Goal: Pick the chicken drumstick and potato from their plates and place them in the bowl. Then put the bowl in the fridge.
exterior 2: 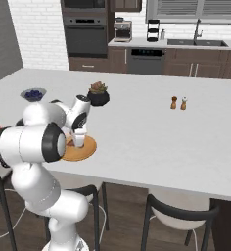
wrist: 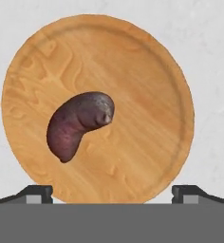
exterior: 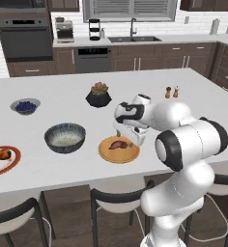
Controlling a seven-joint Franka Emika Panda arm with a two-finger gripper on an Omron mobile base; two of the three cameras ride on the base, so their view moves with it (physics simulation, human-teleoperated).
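Left base view: my pincer [exterior: 130, 140] hangs over the wooden plate [exterior: 119, 150] bearing the potato [exterior: 118, 144]; bowl [exterior: 64, 137] at its nine o'clock, drumstick [exterior: 1, 154] on the red-rimmed plate [exterior: 12, 159] farther left.
Right base view: pincer above the wooden plate on the worktop [exterior 2: 151, 132].
Hand view: my fingertips [wrist: 38, 193] spread wide, nothing between; potato lies left of plate centre.

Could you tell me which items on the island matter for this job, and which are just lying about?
Job: potato on wooden plate; chicken drumstick on red-rimmed plate; speckled bowl; open gripper.

Lying about: blueberry bowl, plant pot, two shakers.
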